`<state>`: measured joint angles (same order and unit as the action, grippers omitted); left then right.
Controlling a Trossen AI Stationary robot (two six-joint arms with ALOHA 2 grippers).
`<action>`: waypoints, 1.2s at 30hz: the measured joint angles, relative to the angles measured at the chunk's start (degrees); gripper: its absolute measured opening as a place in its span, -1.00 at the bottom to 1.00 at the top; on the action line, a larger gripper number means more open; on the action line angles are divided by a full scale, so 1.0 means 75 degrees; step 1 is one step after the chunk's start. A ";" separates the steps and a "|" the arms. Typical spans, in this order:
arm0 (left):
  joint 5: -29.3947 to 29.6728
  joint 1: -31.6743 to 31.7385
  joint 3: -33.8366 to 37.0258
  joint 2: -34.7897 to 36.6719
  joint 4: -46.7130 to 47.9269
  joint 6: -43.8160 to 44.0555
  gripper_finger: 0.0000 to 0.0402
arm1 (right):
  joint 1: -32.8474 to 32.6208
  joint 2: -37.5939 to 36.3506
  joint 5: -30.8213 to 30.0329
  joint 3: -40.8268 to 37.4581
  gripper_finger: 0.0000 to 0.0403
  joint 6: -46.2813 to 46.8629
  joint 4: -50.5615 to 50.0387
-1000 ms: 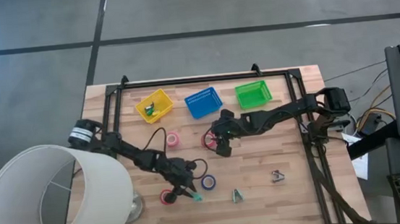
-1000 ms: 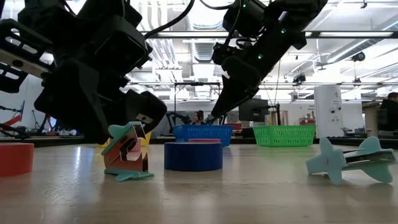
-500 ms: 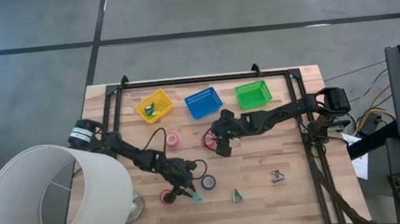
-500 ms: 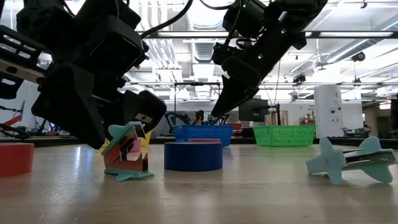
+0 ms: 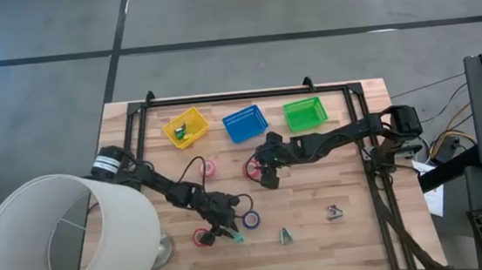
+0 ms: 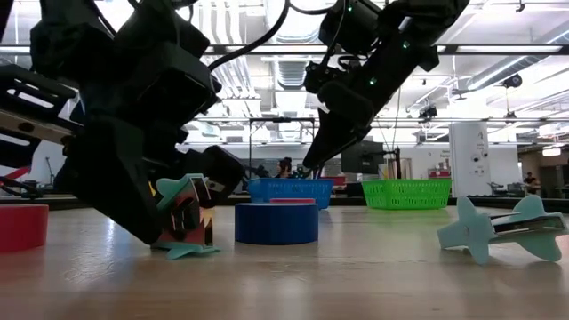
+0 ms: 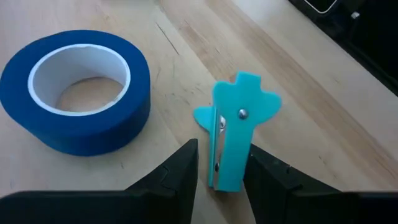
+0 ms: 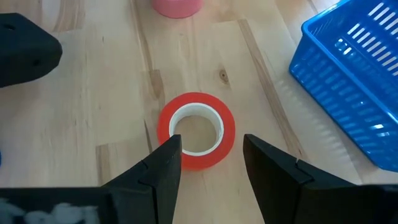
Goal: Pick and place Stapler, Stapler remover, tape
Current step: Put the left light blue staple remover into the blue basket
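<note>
While the left gripper (image 7: 221, 171) straddles the teal staple remover (image 7: 233, 137) beside the blue tape (image 7: 78, 87), fingers apart, maybe touching | right gripper (image 8: 208, 165) open over red tape (image 8: 196, 130) | left arm lower than before

— Along the table's (image 5: 350, 187) far edge? Three baskets (image 5: 246, 122) in a row.
— Near the front edge? Tape roll (image 5: 251, 219) just right of the stapler remover (image 5: 234, 235), another remover (image 5: 285, 234) farther right.
</note>
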<state>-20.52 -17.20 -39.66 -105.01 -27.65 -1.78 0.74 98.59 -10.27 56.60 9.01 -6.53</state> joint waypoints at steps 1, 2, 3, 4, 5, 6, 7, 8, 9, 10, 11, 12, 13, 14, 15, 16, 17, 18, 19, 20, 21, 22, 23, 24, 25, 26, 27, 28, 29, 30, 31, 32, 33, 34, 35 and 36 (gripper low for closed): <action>0.0021 0.0007 0.0001 0.0000 0.0003 -0.0042 -0.38 | 0.0001 0.0000 0.0001 -0.0004 -0.17 0.0001 -0.0004; 0.0031 0.0008 0.0013 0.0010 0.0001 -0.0127 -0.40 | -0.0001 0.0000 0.0001 -0.0010 -0.17 -0.0002 -0.0014; 0.0059 0.0010 0.0026 0.0023 0.0007 -0.0204 -0.43 | 0.0001 0.0000 0.0001 -0.0018 -0.17 -0.0004 -0.0004; 0.0107 0.0013 0.0026 0.0032 0.0010 -0.0275 -0.48 | 0.0001 0.0000 0.0001 -0.0021 -0.17 -0.0007 -0.0007; 0.0144 0.0015 0.0026 0.0043 0.0021 -0.0338 -0.53 | -0.0001 0.0000 -0.0001 -0.0023 -0.17 -0.0007 -0.0009; 0.0172 0.0022 0.0026 0.0044 0.0018 -0.0384 -0.59 | 0.0001 0.0000 0.0000 -0.0025 -0.17 -0.0007 -0.0005; 0.0179 0.0034 0.0026 0.0044 0.0018 -0.0425 -0.66 | 0.0001 0.0000 -0.0001 -0.0029 -0.17 -0.0010 -0.0007; 0.0178 0.0051 0.0027 0.0044 0.0019 -0.0465 -0.73 | -0.0001 0.0000 -0.0001 -0.0034 -0.17 -0.0018 -0.0005; 0.0188 0.0064 0.0029 0.0047 0.0021 -0.0491 -0.78 | 0.0001 0.0000 -0.0001 -0.0035 -0.17 -0.0017 -0.0009; 0.0214 0.0073 0.0032 0.0050 0.0018 -0.0501 -0.81 | 0.0000 0.0000 -0.0001 -0.0038 -0.17 -0.0013 -0.0019; 0.0231 0.0095 0.0035 0.0050 0.0010 -0.0504 -0.81 | -0.0001 0.0000 0.0001 -0.0041 -0.17 -0.0017 -0.0045; 0.0255 0.0125 0.0035 0.0050 0.0007 -0.0504 -0.81 | -0.0001 0.0000 0.0006 -0.0041 -0.17 -0.0028 -0.0117; 0.0301 0.0168 0.0027 0.0050 0.0009 -0.0504 -0.81 | -0.0005 -0.0006 0.0030 -0.0037 -0.17 -0.0062 -0.0271; 0.0385 0.0212 0.0013 0.0050 0.0013 -0.0502 -0.81 | -0.0007 -0.0053 0.0108 -0.0020 -0.17 -0.0121 -0.0613; 0.0486 0.0259 -0.0008 0.0050 0.0017 -0.0499 -0.81 | -0.0013 -0.0098 0.0159 -0.0008 -0.17 -0.0121 -0.1010; 0.0618 0.0314 -0.0029 0.0050 0.0021 -0.0494 -0.81 | -0.0020 -0.0147 0.0181 0.0021 -0.17 -0.0058 -0.1405; 0.0765 0.0372 -0.0061 0.0050 0.0032 -0.0492 -0.81 | -0.0031 -0.0243 0.0184 0.0040 -0.17 0.0095 -0.1781; 0.0909 0.0435 -0.0100 0.0050 0.0056 -0.0492 -0.79 | -0.0033 -0.0345 0.0181 0.0041 -0.18 0.0276 -0.2192; 0.1041 0.0504 -0.0146 0.0050 0.0095 -0.0507 -0.76 | -0.0035 -0.0441 0.0179 0.0041 -0.18 0.0509 -0.2610; 0.1141 0.0579 -0.0194 0.0050 0.0114 -0.0544 -0.73 | -0.0038 -0.0542 0.0175 0.0040 -0.18 0.0758 -0.2949; 0.1196 0.0653 -0.0240 0.0072 0.0142 -0.0569 -0.71 | -0.0042 -0.0635 0.0152 0.0031 -0.19 0.1008 -0.3237; 0.1190 0.0728 -0.0295 0.0106 0.0196 -0.0598 -0.70 | -0.0054 -0.0724 0.0101 0.0002 -0.20 0.1225 -0.3483; 0.1192 0.0788 -0.0350 0.0186 0.0228 -0.0626 -0.71 | -0.0080 -0.0812 0.0002 -0.0037 -0.21 0.1399 -0.3645; 0.1187 0.0852 -0.0393 0.0337 0.0328 -0.0692 -0.73 | -0.0101 -0.0919 -0.0111 -0.0088 -0.22 0.1494 -0.3667; 0.1165 0.0917 -0.0462 0.0473 0.0514 -0.0796 -0.76 | -0.0130 -0.1005 -0.0222 -0.0155 -0.23 0.1519 -0.3646; 0.1154 0.0981 -0.0537 0.0649 0.0699 -0.0934 -0.79 | -0.0152 -0.1078 -0.0318 -0.0221 -0.24 0.1523 -0.3621; 0.1155 0.1055 -0.0602 0.0816 0.0956 -0.1083 -0.80 | -0.0160 -0.1146 -0.0393 -0.0287 -0.25 0.1520 -0.3623; 0.1207 0.1139 -0.0656 0.1001 0.1252 -0.1230 -0.80 | -0.0172 -0.1179 -0.0428 -0.0345 -0.26 0.1518 -0.3625; 0.1366 0.1233 -0.0719 0.1181 0.1510 -0.1378 -0.80 | -0.0170 -0.1211 -0.0432 -0.0390 -0.26 0.1533 -0.3617; 0.1641 0.1328 -0.0796 0.1353 0.1657 -0.1521 -0.80 | -0.0170 -0.1235 -0.0434 -0.0430 -0.27 0.1549 -0.3621; 0.1982 0.1421 -0.0863 0.1539 0.1779 -0.1644 -0.80 | -0.0170 -0.1250 -0.0439 -0.0449 -0.27 0.1549 -0.3626; 0.2433 0.1532 -0.0932 0.1733 0.1907 -0.1755 -0.80 | -0.0170 -0.1250 -0.0448 -0.0449 -0.28 0.1551 -0.3610; 0.2903 0.1646 -0.1017 0.1884 0.1953 -0.1817 -0.79 | -0.0170 -0.1250 -0.0450 -0.0449 -0.28 0.1549 -0.3604; 0.3350 0.1784 -0.1100 0.2000 0.1961 -0.1866 -0.77 | -0.0170 -0.1250 -0.0450 -0.0449 -0.28 0.1549 -0.3601; 0.3743 0.1948 -0.1162 0.2099 0.2029 -0.1920 -0.76 | -0.0170 -0.1235 -0.0450 -0.0449 -0.27 0.1549 -0.3588; 0.3964 0.2130 -0.1219 0.2169 0.2139 -0.1960 -0.75 | -0.0170 -0.1227 -0.0450 -0.0449 -0.27 0.1549 -0.3544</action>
<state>9.21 -1.23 -48.80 -88.75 -11.60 -16.48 -0.54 89.38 -13.65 53.23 20.62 -33.12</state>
